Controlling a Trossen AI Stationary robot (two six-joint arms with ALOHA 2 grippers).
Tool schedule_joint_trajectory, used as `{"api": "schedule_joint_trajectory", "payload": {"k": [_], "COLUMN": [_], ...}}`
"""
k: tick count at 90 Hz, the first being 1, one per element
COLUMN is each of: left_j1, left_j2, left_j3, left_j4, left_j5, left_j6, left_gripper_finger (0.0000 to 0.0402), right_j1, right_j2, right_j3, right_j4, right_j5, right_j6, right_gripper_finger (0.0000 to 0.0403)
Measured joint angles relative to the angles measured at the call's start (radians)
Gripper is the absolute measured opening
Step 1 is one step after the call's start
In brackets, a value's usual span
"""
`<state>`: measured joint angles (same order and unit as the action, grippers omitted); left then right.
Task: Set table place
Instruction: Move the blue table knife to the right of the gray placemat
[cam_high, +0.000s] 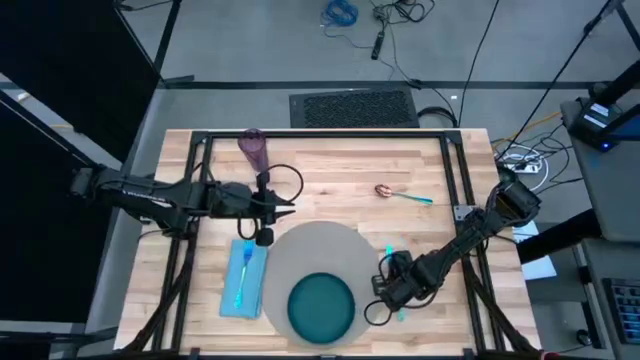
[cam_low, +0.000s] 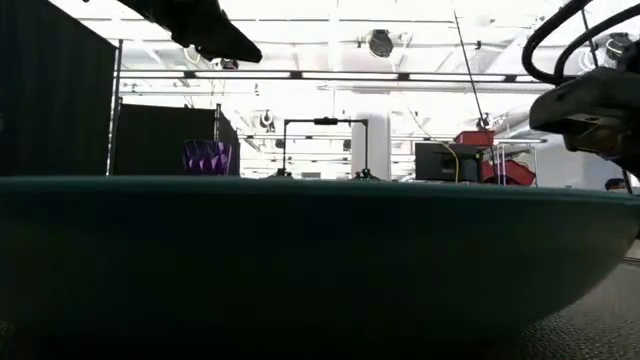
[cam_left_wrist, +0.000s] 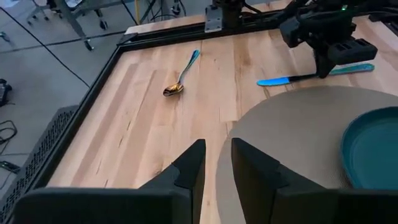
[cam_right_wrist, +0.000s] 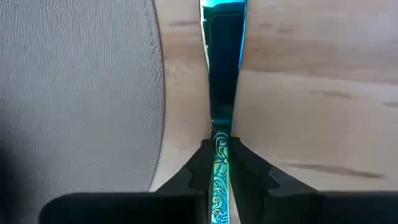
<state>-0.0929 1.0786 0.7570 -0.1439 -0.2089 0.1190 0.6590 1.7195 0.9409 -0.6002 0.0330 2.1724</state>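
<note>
Teal knife (cam_right_wrist: 222, 93) sits pinched in my right gripper (cam_right_wrist: 221, 163), long axis running straight out from my fingers, just beside the mat (cam_high: 320, 262) on its right. The plate (cam_high: 322, 305) is empty. My left gripper (cam_left_wrist: 216, 163), slightly parted and holding nothing, hovers by the mat's far-left edge; the spoon (cam_high: 398, 194) lies beyond.

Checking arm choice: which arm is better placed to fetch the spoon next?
Left, probably. The left gripper hovers empty and slightly open, facing the spoon across bare table. The right gripper is shut on the knife beside the mat.
</note>
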Motion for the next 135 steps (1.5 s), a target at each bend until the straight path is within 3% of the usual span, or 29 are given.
{"api": "schedule_joint_trajectory", "payload": {"k": [24, 63, 107, 135], "left_j1": [0.001, 0.001, 0.001, 0.001], "left_j2": [0.000, 0.000, 0.000, 0.000], "left_j3": [0.000, 0.000, 0.000, 0.000], "left_j4": [-0.005, -0.005, -0.009, -0.008], "left_j5": [0.000, 0.000, 0.000, 0.000], "left_j6": [0.001, -0.001, -0.002, -0.004], "left_gripper_finger": [0.0063, 0.0063, 0.0063, 0.0063], "right_j1": [0.012, 0.011, 0.000, -0.060], "right_j2": [0.009, 0.010, -0.001, -0.036], "right_j3": [0.000, 0.002, 0.000, 0.000], "right_j4": [0.054, 0.061, 0.076, 0.069], "right_j5": [0.011, 0.013, 0.016, 0.021], "right_j6": [0.052, -0.008, -0.066, -0.244], "right_gripper_finger": [0.0027, 0.0029, 0.0120, 0.0139]}}
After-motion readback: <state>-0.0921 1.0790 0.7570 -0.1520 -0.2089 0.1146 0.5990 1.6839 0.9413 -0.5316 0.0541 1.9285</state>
